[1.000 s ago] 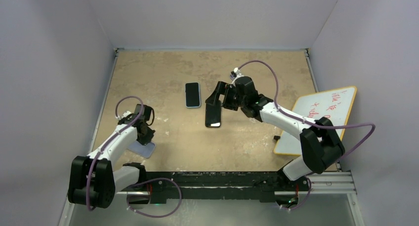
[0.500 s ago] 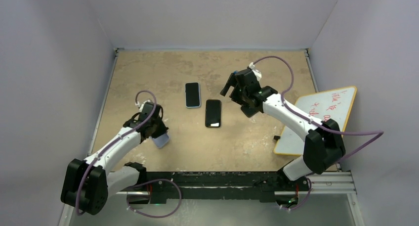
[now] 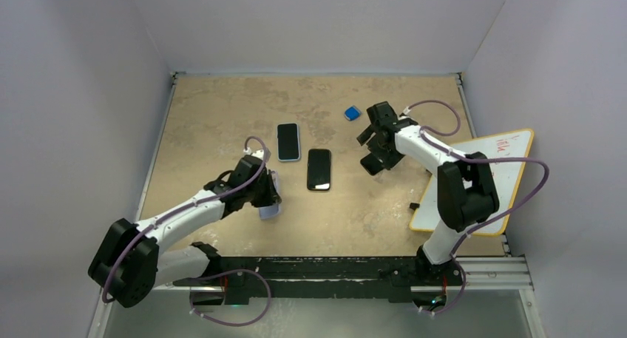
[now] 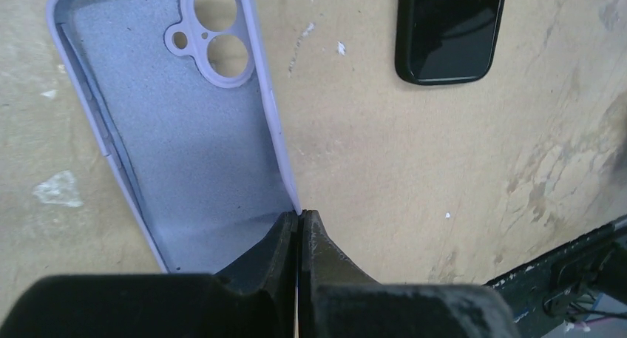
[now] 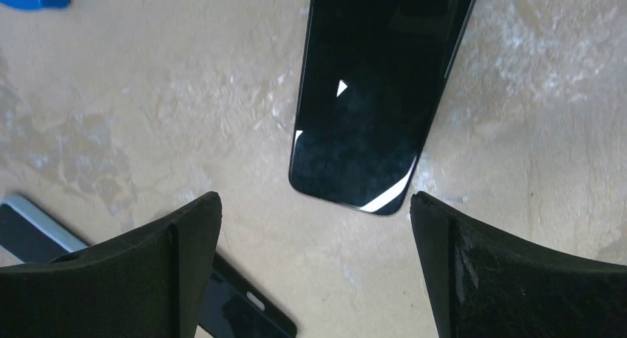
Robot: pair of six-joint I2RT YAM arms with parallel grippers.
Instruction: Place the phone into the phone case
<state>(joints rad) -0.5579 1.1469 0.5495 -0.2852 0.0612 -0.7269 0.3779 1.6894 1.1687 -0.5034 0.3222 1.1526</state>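
The tan table point(image 3: 222, 109) spreads out ahead of my 2 bases, and a whiteboard point(image 3: 488, 168) with red writing lies on its right edge. My left arm reaches forward and inward toward the middle of the table, while my right arm folds back on itself so that its claw hangs right of centre. The black phone point(image 3: 319, 169) lies flat, screen up, near the middle of the table, uncovered and apart from both claws. Just behind and left of it lies a 2nd phone point(image 3: 288, 142) in a pale blue case. My left claw point(image 3: 268, 197) is pinched together on the lilac phone case point(image 3: 270, 208), near and to the front left of the black phone. From my left wrist, the fingertips point(image 4: 285, 231) clamp the case's right side wall near its closer corner. The case's hollow inside faces the camera, with the camera cut-outs at the far end. I cannot tell whether that far end touches the table. My right claw point(image 3: 371, 162) is spread wide with nothing between its fingers point(image 5: 185, 227), and another dark phone's end lies ahead of the gap. A small blue object point(image 3: 352, 113) sits behind, near my right wrist.
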